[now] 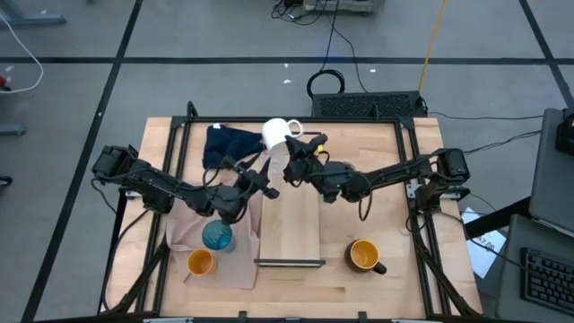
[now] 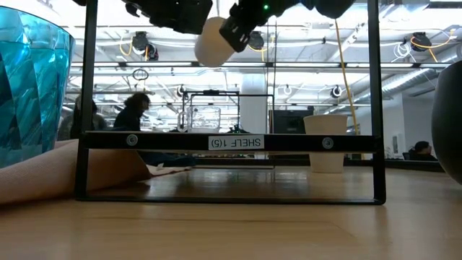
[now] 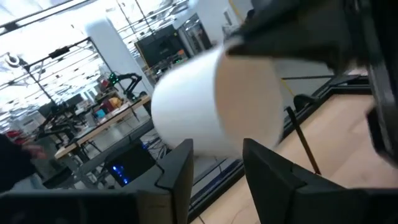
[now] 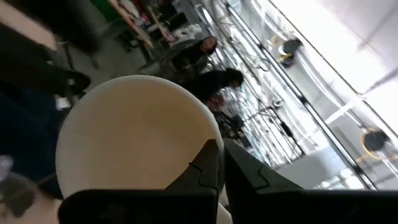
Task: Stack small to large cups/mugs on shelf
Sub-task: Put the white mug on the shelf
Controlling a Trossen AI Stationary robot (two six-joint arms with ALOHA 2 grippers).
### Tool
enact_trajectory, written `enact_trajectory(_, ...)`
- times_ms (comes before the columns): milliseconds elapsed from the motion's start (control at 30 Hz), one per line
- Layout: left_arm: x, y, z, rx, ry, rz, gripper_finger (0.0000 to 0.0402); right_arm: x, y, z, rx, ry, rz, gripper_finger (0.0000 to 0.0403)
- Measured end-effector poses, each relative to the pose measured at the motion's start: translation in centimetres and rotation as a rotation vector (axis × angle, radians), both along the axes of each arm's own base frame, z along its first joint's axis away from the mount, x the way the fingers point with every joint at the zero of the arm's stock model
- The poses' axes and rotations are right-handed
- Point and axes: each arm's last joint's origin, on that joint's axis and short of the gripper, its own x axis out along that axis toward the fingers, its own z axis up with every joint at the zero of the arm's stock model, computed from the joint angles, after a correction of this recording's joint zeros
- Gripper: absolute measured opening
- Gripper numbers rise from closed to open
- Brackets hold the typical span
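I count five cups in the high view: one white mug (image 1: 280, 133) lifted above the far end of the shelf (image 1: 290, 229), one clear cup standing on the shelf below it, one teal tumbler (image 1: 217, 237) and one small orange cup (image 1: 200, 262) on the beige cloth (image 1: 229, 269), one dark-handled orange mug (image 1: 364, 256) on the table (image 1: 377, 292) right of the shelf. My right gripper (image 1: 296, 150) pinches the white mug's rim, fingers narrow, mug tipped sideways. My left gripper (image 1: 266, 184) sits just beside it with fingers (image 3: 180, 168) parted, holding nothing.

Two dark, slender jointed arms, black boxy joint housings at the shoulders, thin black cables looping along the links, dark flat-sided angular fingers
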Motion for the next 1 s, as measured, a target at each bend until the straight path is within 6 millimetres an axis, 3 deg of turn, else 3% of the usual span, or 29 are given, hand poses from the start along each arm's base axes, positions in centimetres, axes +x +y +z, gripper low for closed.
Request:
enact_trajectory(667,0.6,2.1,-0.1,-0.024,-0.041,-0.023,0.014,-0.1,-0.8,-0.2,0.022,0.001,-0.058,0.0)
enact_trajectory(1000,0.7,2.2,-0.2,-0.019,-0.026,-0.061,0.014,0.0,-0.6,-0.4,-0.024,0.072,-0.034,0.0)
